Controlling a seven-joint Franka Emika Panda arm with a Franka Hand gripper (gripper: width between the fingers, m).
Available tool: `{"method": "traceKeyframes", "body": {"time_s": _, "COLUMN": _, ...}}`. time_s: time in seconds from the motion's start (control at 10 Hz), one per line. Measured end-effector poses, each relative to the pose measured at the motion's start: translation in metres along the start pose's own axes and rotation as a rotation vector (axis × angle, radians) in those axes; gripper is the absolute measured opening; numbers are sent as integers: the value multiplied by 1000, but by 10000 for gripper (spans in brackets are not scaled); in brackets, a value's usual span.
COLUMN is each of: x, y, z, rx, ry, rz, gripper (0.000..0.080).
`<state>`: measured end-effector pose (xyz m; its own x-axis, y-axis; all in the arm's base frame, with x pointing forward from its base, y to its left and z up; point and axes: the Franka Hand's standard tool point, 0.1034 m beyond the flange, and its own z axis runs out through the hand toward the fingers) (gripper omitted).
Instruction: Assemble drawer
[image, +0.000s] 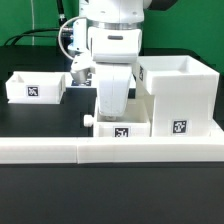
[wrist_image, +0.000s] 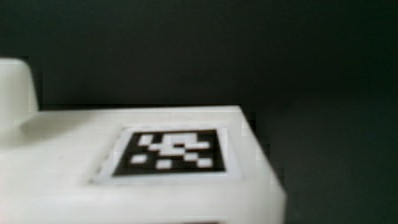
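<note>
A: Well, where is the tool (image: 110, 116) now, relative to the part?

B: It hangs straight above the small drawer tray (image: 128, 130), its fingers reaching down into it. In the wrist view, the tagged face of the small drawer tray (wrist_image: 173, 150) fills much of the picture. So the tray lies directly under the tool, not to one side.

A: Are the fingers apart or together?

B: I cannot tell. In the exterior view the white body of the arm hides them, and the wrist view does not show them clearly.

A: And where does the tray stand?

B: On the dark tabletop (image: 40, 120), just behind the white front rail (image: 60, 150). Its long side runs across the exterior view. The big drawer case (image: 180, 95) stands right beside it, on the exterior view's right. Whether they touch or leave a thin gap, I cannot say.

A: So what decides the next move?

B: In my judgement, this: the case lies to the exterior view's right of the tray, along the tray's long axis. A second tray (image: 35, 87) sits well apart, on the exterior view's left.
</note>
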<state>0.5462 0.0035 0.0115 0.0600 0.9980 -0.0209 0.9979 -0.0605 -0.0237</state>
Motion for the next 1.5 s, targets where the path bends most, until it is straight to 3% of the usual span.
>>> {"method": "traceKeyframes", "body": {"time_s": 0.2, "x": 5, "y": -1, "z": 0, "rx": 5, "ry": 3, "rz": -11, "gripper": 41}}
{"method": "traceKeyframes", "body": {"time_s": 0.5, "x": -1, "y": 0, "z": 1, "rx": -1, "ry": -1, "rz": -11, "gripper": 41}}
{"method": "traceKeyframes", "body": {"time_s": 0.7, "x": 0, "y": 1, "z": 1, "rx": -31, "ry": 3, "rz": -8, "gripper": 41}}
{"method": "traceKeyframes", "body": {"time_s": 1.5, "x": 4, "y": 1, "z": 2, "rx": -38, "ry": -5, "rz": -29, "gripper": 41}}
